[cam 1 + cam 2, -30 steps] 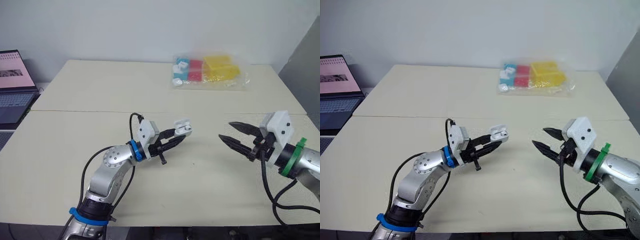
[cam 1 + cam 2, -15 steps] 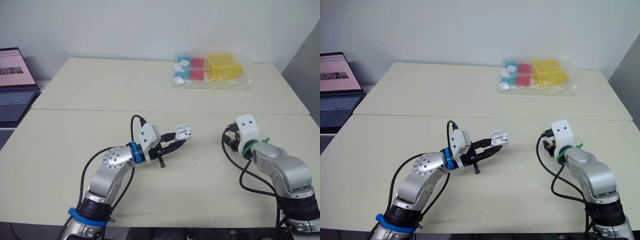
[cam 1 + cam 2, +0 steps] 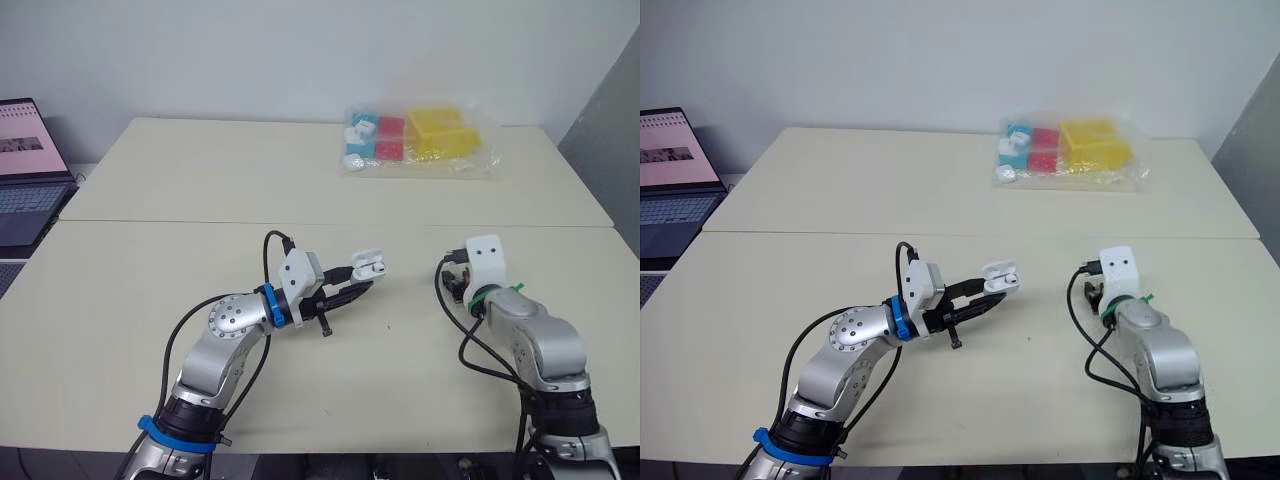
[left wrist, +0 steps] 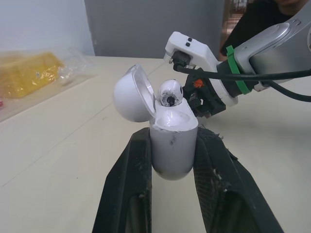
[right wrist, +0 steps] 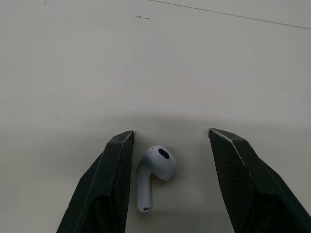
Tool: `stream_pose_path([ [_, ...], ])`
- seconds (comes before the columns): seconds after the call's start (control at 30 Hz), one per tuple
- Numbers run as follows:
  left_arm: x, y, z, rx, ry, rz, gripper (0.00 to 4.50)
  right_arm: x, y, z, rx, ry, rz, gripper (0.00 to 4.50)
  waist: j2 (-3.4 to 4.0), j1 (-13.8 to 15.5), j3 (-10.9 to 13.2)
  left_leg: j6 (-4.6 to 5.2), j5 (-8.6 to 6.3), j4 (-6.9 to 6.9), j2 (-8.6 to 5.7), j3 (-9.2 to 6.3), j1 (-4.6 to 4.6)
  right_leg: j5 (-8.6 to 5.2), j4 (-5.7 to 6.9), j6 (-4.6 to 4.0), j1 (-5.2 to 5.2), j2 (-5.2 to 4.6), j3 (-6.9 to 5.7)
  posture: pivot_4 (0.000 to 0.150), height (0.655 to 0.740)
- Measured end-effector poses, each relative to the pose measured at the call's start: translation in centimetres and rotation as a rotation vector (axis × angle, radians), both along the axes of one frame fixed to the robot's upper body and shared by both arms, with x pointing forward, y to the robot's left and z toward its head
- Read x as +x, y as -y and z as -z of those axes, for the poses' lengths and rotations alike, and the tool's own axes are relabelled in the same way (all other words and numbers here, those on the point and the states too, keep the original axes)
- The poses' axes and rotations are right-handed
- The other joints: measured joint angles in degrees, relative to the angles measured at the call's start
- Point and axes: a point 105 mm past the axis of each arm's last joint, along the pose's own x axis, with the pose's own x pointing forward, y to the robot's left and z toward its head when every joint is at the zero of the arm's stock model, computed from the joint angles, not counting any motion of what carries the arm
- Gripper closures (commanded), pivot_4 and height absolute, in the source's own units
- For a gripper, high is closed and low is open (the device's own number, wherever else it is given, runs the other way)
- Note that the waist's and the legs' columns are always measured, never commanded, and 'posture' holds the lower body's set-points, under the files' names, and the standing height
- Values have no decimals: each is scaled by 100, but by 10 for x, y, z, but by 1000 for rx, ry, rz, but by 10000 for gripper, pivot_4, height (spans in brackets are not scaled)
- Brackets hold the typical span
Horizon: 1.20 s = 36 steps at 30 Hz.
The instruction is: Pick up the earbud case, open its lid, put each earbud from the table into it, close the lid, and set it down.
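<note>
My left gripper point(image 3: 352, 287) is shut on the white earbud case point(image 3: 368, 264), holding it a little above the middle of the table. In the left wrist view the case point(image 4: 172, 145) stands upright between the black fingers point(image 4: 131, 184) with its lid point(image 4: 132, 94) swung open. One earbud point(image 4: 170, 92) sits in it. To the right, my right gripper point(image 5: 170, 131) slants down at the table, open. A second white earbud point(image 5: 154, 174) lies on the tabletop between its two fingers, touching neither.
A clear bag of coloured blocks point(image 3: 415, 140) lies at the back of the far table. A laptop point(image 3: 25, 170) stands off the left edge. A seam point(image 3: 150, 221) joins the two tables. A person in dark clothing point(image 4: 262, 14) is behind the right arm.
My right arm has swung from reaching level toward the case to pointing down over the earbud on the table. The left gripper has kept the case still.
</note>
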Motion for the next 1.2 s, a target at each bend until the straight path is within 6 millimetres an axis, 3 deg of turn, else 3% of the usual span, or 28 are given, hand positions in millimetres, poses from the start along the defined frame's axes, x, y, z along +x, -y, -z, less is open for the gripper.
stream_pose_path([
  [0.03,0,0,0,-1,5,0,37023,-2,0,0,17,-6,9,19977,0,0,0,0,0,0,0,0,0,0,0,0,0,0,0,1500,7400],
  [0.13,0,0,-1,-2,12,-1,37023,-5,-2,2,79,-24,32,25649,1,0,-1,0,0,0,0,0,0,0,0,0,0,-1,1,1500,7400],
  [0.27,0,0,0,0,11,-3,37023,-7,-6,3,104,-32,23,40036,1,-5,-1,0,0,1,0,0,2,0,2,0,2,0,-1,1500,7400],
  [0.3,1,-1,0,0,12,-4,37023,-7,-6,2,105,-32,24,40863,1,-1,-1,0,0,1,-1,-1,2,0,1,0,2,0,-2,1500,7400],
  [0.47,1,-1,0,7,16,-7,37023,-12,-6,-2,105,-62,-61,40850,1,0,-1,0,0,0,-2,1,0,0,-2,0,1,-2,1,1500,7400],
  [0.57,1,-3,0,13,24,-11,37023,-18,-12,-10,69,-90,-225,40850,3,-5,0,0,0,1,-1,-2,0,0,-3,0,1,0,-2,1500,7400],
  [0.77,-2,-9,7,22,8,-29,37023,-51,-34,-41,-251,-25,-906,40850,9,-9,8,2,-1,1,-1,-3,2,-1,-16,1,7,7,-9,1500,7400],
  [1.0,-11,-15,11,42,-2,-47,37023,-86,0,-24,-408,-301,-1302,40850,8,-1,10,2,-1,3,0,0,9,0,-12,1,8,2,-3,1500,7400],
  [1.2,-17,-16,12,47,-5,-46,37023,-91,36,-6,-568,-482,-1389,40850,9,-3,10,1,0,6,-1,8,16,0,-3,0,8,-1,3,1500,7400],
])
